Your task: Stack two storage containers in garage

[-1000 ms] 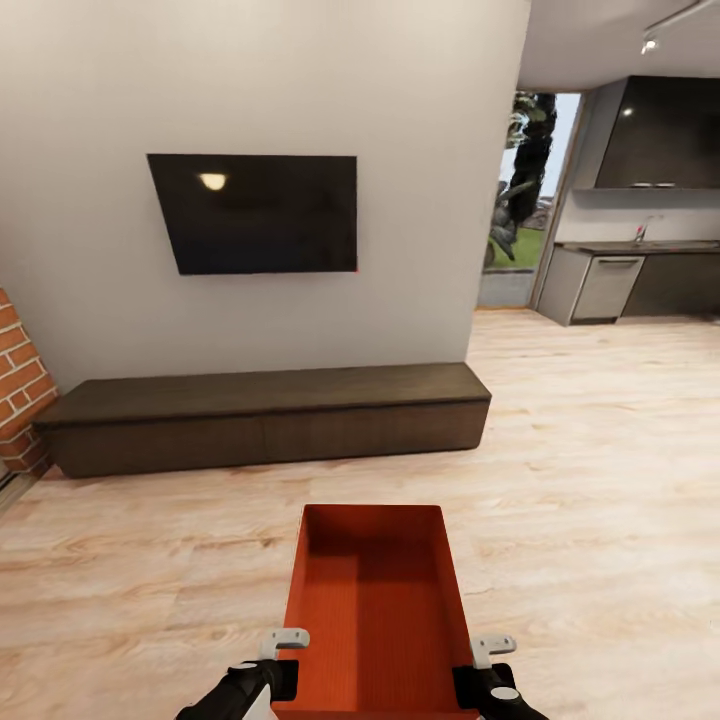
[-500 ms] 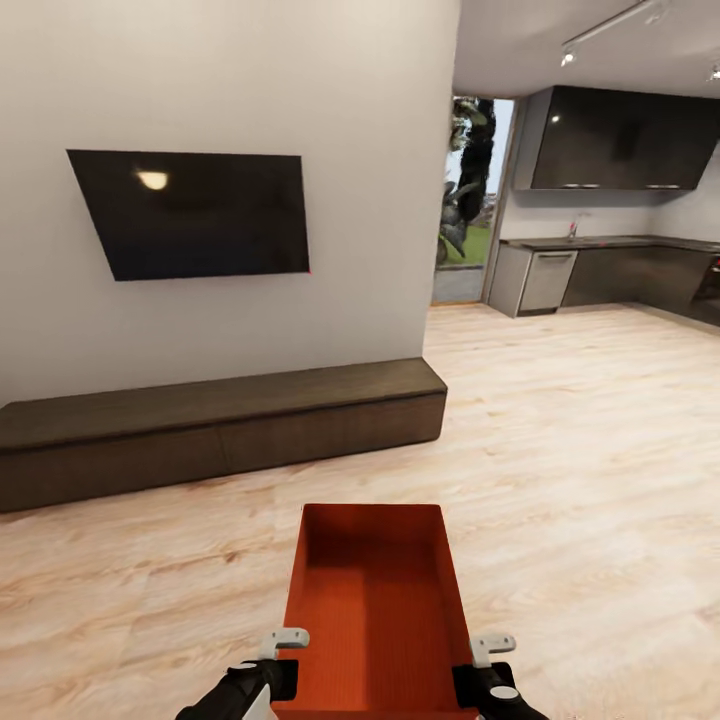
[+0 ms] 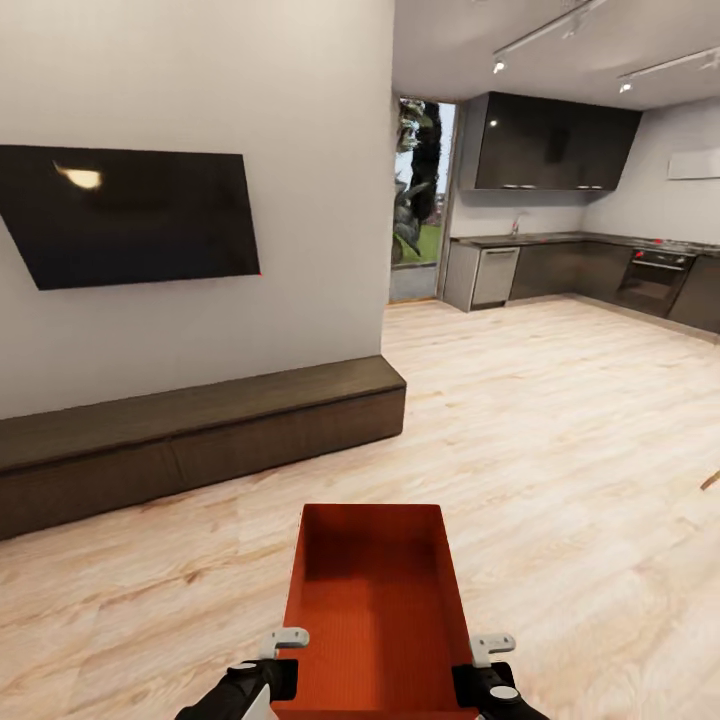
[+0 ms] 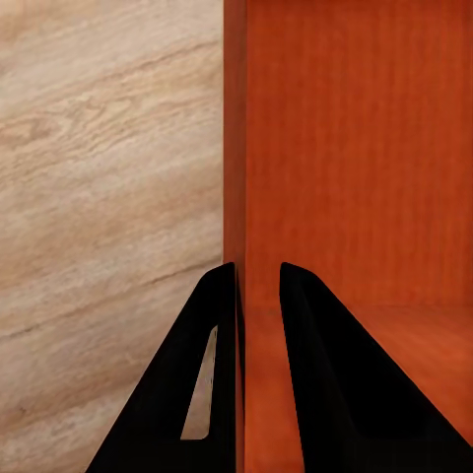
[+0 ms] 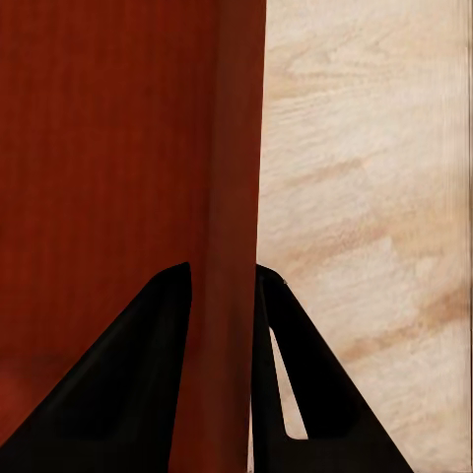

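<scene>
One orange-red storage container (image 3: 375, 610) hangs in front of me over the living room's wood-plank floor (image 3: 560, 440), lidless, with a ribbed inside. My left gripper (image 3: 285, 655) is shut on its left wall (image 4: 236, 177), one finger on each side of the thin wall. My right gripper (image 3: 478, 660) is shut on the right wall (image 5: 235, 148) in the same way. The black TV (image 3: 125, 215) hangs on the white wall at left, above the long dark low cabinet (image 3: 200, 430). The second container, the garage and its concrete floor are out of view.
Past the wall's corner (image 3: 388, 200) an open kitchen lies at the back right, with dark cabinets (image 3: 550, 145), an oven (image 3: 655, 280) and a glass door (image 3: 415, 200) to the outside. Wide plank floor stretches ahead and right.
The whole view has swung to the right: TV and low cabinet slid left, the brick column left the picture, more kitchen came into view. The container and both grippers kept their place in the view.
</scene>
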`<state>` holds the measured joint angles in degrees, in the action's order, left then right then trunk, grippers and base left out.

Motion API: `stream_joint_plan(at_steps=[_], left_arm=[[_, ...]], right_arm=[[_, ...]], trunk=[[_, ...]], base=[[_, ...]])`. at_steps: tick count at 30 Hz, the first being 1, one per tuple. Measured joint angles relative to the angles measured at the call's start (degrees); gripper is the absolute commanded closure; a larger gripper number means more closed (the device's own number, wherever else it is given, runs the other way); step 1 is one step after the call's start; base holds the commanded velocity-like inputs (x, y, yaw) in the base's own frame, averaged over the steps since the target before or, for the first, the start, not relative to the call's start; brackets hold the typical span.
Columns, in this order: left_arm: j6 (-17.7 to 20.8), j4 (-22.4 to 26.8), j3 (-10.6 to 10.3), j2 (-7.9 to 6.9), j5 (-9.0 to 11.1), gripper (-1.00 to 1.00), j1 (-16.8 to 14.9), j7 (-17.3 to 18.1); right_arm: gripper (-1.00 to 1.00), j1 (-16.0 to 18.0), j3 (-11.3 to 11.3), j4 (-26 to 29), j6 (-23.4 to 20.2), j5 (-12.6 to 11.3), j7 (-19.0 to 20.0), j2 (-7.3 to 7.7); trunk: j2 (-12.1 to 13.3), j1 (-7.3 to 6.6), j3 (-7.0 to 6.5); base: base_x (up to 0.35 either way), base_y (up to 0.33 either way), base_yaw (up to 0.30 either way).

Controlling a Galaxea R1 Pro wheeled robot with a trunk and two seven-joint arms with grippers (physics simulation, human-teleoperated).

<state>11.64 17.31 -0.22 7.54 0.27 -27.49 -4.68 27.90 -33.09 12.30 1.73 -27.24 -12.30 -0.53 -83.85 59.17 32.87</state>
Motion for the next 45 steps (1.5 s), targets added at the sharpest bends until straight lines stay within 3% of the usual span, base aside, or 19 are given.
stream_joint_plan(at_steps=[45], left_arm=[[-0.04,0.0,-0.08,0.0,0.07,1.0,0.0,-0.04]], right_arm=[[1.0,0.0,0.01,-0.04,0.06,0.0,0.02,0.0]], trunk=[[0.0,0.0,0.0]], base=[[0.0,0.0,-0.284]])
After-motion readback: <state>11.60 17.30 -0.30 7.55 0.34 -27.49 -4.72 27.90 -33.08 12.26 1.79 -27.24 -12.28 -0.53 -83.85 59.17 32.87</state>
